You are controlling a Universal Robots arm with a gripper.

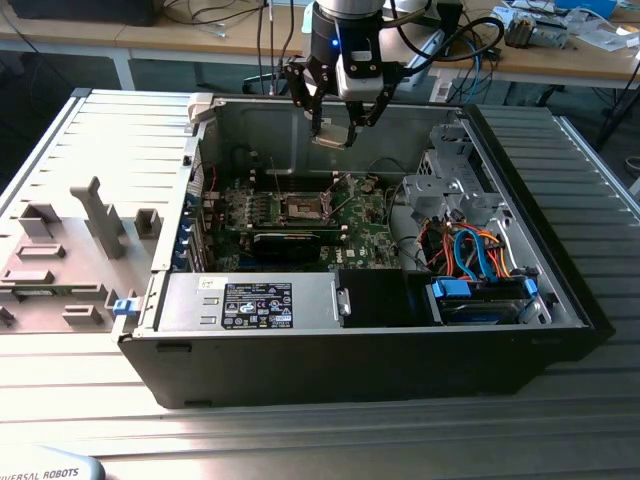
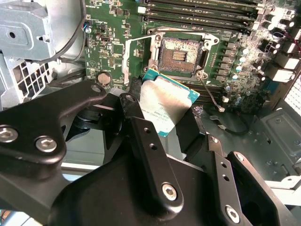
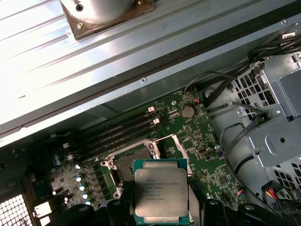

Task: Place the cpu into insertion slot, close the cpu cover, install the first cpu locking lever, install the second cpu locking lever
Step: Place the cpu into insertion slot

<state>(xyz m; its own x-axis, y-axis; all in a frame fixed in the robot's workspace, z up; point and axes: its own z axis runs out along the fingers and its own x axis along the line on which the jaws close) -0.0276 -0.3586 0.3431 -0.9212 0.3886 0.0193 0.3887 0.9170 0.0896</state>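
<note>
The exterior view shows the gripper (image 1: 332, 133) hanging above the open computer case (image 1: 560, 290), clenched on the cpu (image 1: 330, 141) by two opposite edges. The chip is held in the air, well apart from the insertion slot (image 1: 303, 208) on the green motherboard (image 1: 365, 225) below. In the second wrist view the cpu (image 2: 167, 101) sits tilted between the black fingers (image 2: 141, 127), and that is the main risk. A chip that comes down skewed or rotated against the insertion slot (image 2: 181, 52) would probably catch on the metallic rim or press unevenly on the contacts. The grip covers only narrow edges, so a knock could also slide the chip in the gripper. The cpu cover (image 3: 181, 150) appears swung open just beside the insertion slot (image 3: 129, 165), and a thin locking lever (image 2: 210, 95) sticks out near the socket corner. Either could snag a finger if the approach drifts sideways. Around the socket lie the long memory slots (image 3: 117, 132), a coin cell battery (image 3: 188, 111) and, nearer the case front, a long black card (image 1: 290, 243). The drive cage with orange and blue cables (image 1: 480, 250) stands towards the exterior view's right, clear of the socket. The case rests on a ribbed grey worktop (image 1: 100, 140).
</note>
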